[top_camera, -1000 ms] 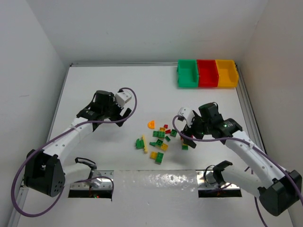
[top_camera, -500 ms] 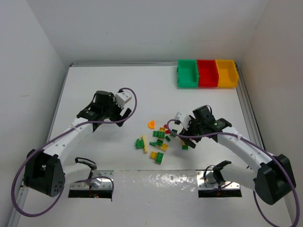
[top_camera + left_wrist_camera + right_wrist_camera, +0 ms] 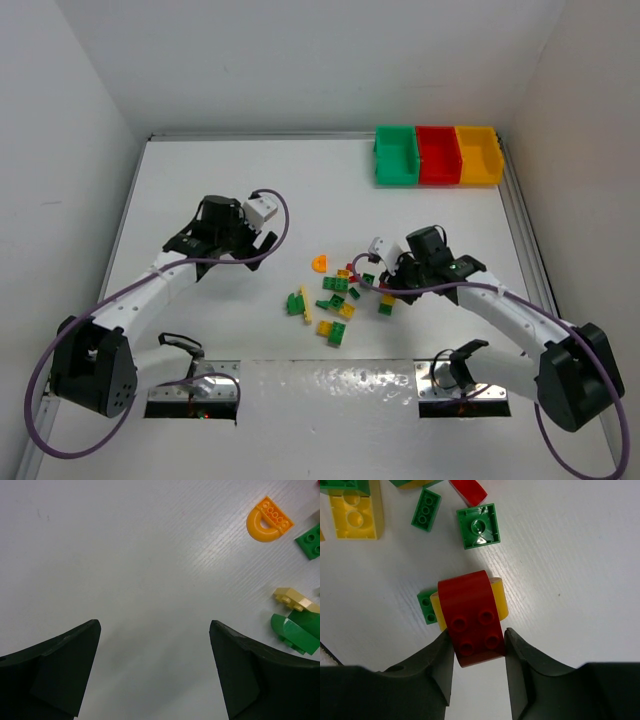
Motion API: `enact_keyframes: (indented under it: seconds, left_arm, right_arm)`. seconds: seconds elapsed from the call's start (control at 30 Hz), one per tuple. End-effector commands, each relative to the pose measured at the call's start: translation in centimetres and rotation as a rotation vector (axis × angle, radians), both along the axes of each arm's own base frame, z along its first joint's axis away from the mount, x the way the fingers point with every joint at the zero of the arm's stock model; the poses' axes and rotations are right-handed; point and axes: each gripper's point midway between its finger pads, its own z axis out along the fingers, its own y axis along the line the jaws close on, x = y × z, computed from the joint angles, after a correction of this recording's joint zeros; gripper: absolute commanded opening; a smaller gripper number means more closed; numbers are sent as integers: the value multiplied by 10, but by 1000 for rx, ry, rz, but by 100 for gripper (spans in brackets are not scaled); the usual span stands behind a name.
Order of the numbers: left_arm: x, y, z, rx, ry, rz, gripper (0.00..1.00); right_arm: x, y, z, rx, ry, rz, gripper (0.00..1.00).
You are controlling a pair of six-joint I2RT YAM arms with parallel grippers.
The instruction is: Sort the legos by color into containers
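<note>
The legos [image 3: 340, 292] lie scattered in green, yellow and red at the table's middle. My right gripper [image 3: 477, 647] has its jaws pressed against both sides of a red lego [image 3: 472, 617], which is stacked with a yellow piece [image 3: 499, 600] and a small green one [image 3: 426, 606]. In the top view this right gripper [image 3: 386, 288] sits at the pile's right edge. My left gripper [image 3: 155, 630] stands open over bare table, left of an orange arch [image 3: 267, 520]; in the top view the left gripper [image 3: 262, 246] is apart from the pile. The containers, green [image 3: 396, 155], red [image 3: 437, 153] and yellow-orange [image 3: 477, 153], stand at the back right.
Close to the held stack lie a green square lego [image 3: 478, 526], a small green plate [image 3: 425, 509], a yellow brick [image 3: 357, 512] and another red piece [image 3: 468, 490]. A pale yellow piece [image 3: 295, 599] and a green curved one [image 3: 295, 632] lie right of my left gripper.
My right gripper moved left into the pile's right edge, and its jaws closed onto the red lego. The left arm has stayed where it was.
</note>
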Motion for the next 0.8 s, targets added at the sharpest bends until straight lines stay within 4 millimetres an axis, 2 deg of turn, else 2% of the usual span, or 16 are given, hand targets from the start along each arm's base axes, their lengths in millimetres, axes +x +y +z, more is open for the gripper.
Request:
enact_keyframes:
  seconds: [0.0, 0.1, 0.23, 0.27, 0.3, 0.4, 0.47, 0.57, 0.77]
  left_arm:
    - [3, -5, 13, -23, -57, -9, 89]
    - [3, -4, 14, -21, -59, -7, 89]
    - [2, -5, 14, -25, -59, -8, 89]
    - [2, -5, 13, -29, -55, -5, 89]
    - [2, -6, 15, -35, -55, -6, 89]
    - [4, -12, 23, -55, -57, -16, 89]
    - [6, -14, 28, -60, -58, -21, 89]
    - [13, -21, 49, -76, -108, -25, 88]
    - [20, -57, 119, -180, -374, -178, 91]
  right_arm:
    - [6, 8, 6, 24, -5, 18, 38]
    - [4, 13, 10, 44, 3, 32, 27]
    - [4, 13, 13, 48, 5, 32, 18]
    - [5, 13, 16, 52, 6, 10, 9]
    - [7, 13, 18, 57, 4, -7, 3]
    - [16, 19, 38, 110, -35, -61, 0]
    - [30, 26, 61, 181, -98, -125, 0]
    - [53, 29, 94, 252, -172, -243, 0]
    - [86, 48, 143, 407, -199, -403, 0]
